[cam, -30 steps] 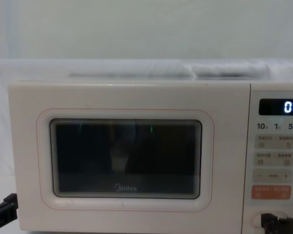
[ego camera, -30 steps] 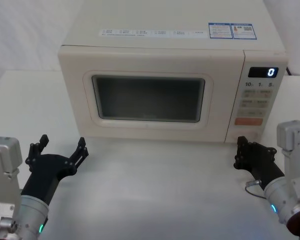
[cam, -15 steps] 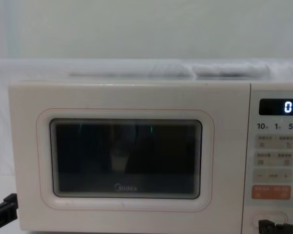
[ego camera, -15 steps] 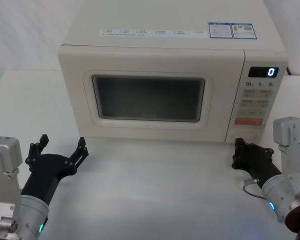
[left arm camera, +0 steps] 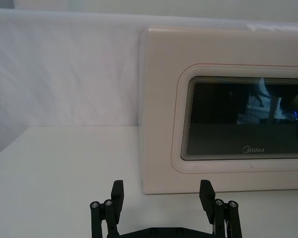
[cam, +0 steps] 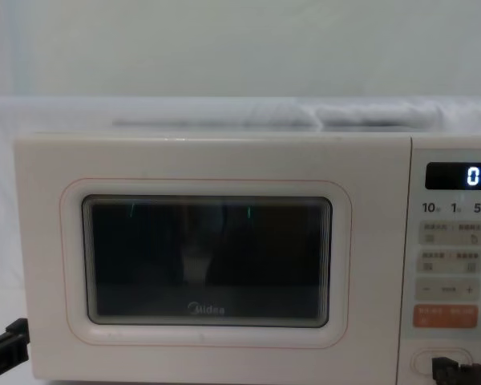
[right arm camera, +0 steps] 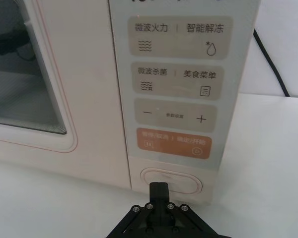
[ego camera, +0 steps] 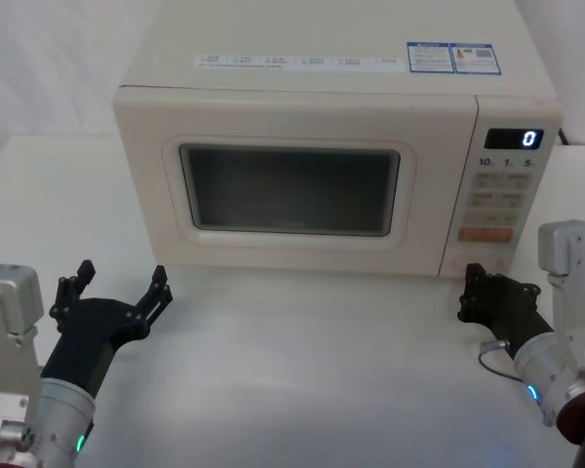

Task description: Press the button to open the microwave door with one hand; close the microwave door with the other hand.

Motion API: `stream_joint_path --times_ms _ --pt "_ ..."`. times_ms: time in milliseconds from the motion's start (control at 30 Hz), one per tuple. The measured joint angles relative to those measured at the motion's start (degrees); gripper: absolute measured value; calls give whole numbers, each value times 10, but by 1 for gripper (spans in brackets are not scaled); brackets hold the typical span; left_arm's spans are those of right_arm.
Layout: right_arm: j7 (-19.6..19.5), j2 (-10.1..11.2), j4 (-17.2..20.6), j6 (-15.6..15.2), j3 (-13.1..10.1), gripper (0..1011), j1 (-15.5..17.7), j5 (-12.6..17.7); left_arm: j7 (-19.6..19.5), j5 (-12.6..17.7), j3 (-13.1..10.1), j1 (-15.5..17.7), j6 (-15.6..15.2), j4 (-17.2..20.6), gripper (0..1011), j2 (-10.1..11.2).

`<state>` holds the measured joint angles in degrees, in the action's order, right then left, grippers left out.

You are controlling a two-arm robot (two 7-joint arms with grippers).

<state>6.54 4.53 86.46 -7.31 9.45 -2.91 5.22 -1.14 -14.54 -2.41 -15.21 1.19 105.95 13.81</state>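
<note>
Nearest you on the left, your left gripper (ego camera: 112,291) hovers low over the white table (ego camera: 302,361) with its fingers (left arm camera: 118,191) spread wide apart, short of the microwave's near left corner and touching nothing. On the right, your right gripper (ego camera: 476,292) sits low with its fingers (right arm camera: 159,191) pressed together into one tip, just in front of the button (right arm camera: 171,181); whether the tip touches it, you cannot tell. That wide cream oval lies at the bottom of the control panel, below the orange key (right arm camera: 173,143). The microwave door (cam: 208,265) stands shut, flush with the cabinet, its dark window facing you. Nothing lies on the table between either gripper and the microwave. Farther right, a black cable (right arm camera: 270,62) trails behind the oven
</note>
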Motion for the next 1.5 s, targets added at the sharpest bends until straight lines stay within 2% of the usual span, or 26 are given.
stream_joint_path --times_ms 1500 --pt "-17 -28 -37 16 -5 0 -24 -14 0 0 0 0 0 0 1001 0"
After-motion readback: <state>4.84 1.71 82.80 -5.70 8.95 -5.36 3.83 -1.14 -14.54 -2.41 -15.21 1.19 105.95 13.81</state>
